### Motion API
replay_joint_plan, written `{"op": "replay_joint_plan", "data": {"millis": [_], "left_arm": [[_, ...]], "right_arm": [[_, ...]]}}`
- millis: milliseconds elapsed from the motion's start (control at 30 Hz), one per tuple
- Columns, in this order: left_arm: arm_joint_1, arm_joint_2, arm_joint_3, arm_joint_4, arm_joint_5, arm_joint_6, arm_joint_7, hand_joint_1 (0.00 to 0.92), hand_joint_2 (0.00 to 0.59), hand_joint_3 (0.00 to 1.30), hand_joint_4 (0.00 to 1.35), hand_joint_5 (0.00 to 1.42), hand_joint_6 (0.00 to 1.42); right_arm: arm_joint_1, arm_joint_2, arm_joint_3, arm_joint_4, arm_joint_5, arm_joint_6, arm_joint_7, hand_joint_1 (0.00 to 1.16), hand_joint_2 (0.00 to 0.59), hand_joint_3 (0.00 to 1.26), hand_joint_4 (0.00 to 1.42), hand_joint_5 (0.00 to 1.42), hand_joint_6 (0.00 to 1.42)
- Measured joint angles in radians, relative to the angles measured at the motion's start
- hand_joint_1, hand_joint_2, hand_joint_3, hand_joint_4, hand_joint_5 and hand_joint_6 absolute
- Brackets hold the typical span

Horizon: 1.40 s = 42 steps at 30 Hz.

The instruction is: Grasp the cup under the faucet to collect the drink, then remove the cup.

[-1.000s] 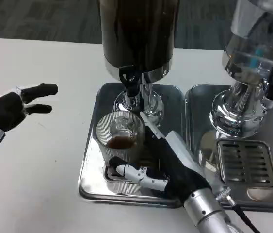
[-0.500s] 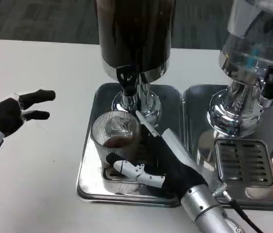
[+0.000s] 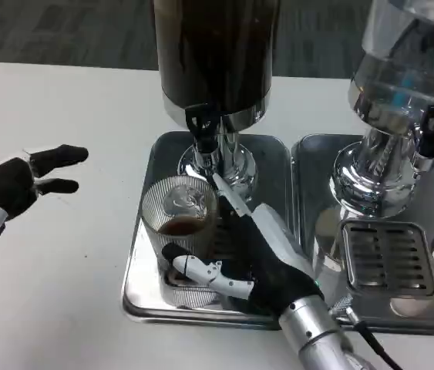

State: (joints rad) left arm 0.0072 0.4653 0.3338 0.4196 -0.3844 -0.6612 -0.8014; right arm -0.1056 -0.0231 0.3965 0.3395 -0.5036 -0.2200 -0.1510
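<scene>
Head view: the robot's right hand (image 3: pixel 267 258) wraps a ribbed clear cup (image 3: pixel 179 231) on the near part of a steel drip tray (image 3: pixel 143 231), its thumb across the cup's near side and one long finger running up along the cup's right side. The cup stands upright just below the black faucet (image 3: pixel 202 127) of a dark drink dispenser (image 3: pixel 215 54), with a shallow pool of brown liquid in its bottom. Compared with half a second ago, cup and right hand sit slightly further left and nearer on the tray, and the brown liquid shows more clearly.

To the far left, the left hand (image 3: pixel 12 185) hovers over the white surface (image 3: pixel 62 254), well apart from the tray, fingers spread and holding nothing; it has barely shifted since the earlier frame.

On the right stands a second, clear dispenser (image 3: pixel 405 77) on its own tray (image 3: pixel 432 316) with a slotted grate (image 3: pixel 388 258), unchanged in place.
</scene>
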Motion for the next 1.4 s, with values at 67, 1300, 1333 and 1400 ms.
{"op": "replay_joint_plan", "data": {"millis": [67,1300,1333,1400], "left_arm": [[0.004,0.0,0.0,-0.001,0.0,0.001,0.0,0.0,0.185,0.37,0.24,0.16,0.34],[0.017,0.008,0.0,0.0,0.006,-0.003,0.005,0.0,0.191,0.39,0.26,0.18,0.42],[0.021,0.008,0.0,0.0,0.006,-0.003,0.005,0.0,0.191,0.39,0.26,0.18,0.42],[0.025,0.008,0.0,0.0,0.006,-0.003,0.005,0.0,0.191,0.39,0.26,0.18,0.42]], "right_arm": [[0.0,0.009,0.005,0.0,-0.014,0.004,-0.016,0.45,0.204,0.0,0.0,0.05,0.15],[0.023,0.023,0.043,-0.015,-0.123,0.053,-0.211,0.49,0.217,0.2,0.28,0.43,0.63],[0.026,0.023,0.043,-0.016,-0.123,0.053,-0.218,0.49,0.217,0.21,0.29,0.44,0.65],[0.032,0.023,0.041,-0.019,-0.123,0.053,-0.233,0.49,0.217,0.22,0.3,0.46,0.67]]}}
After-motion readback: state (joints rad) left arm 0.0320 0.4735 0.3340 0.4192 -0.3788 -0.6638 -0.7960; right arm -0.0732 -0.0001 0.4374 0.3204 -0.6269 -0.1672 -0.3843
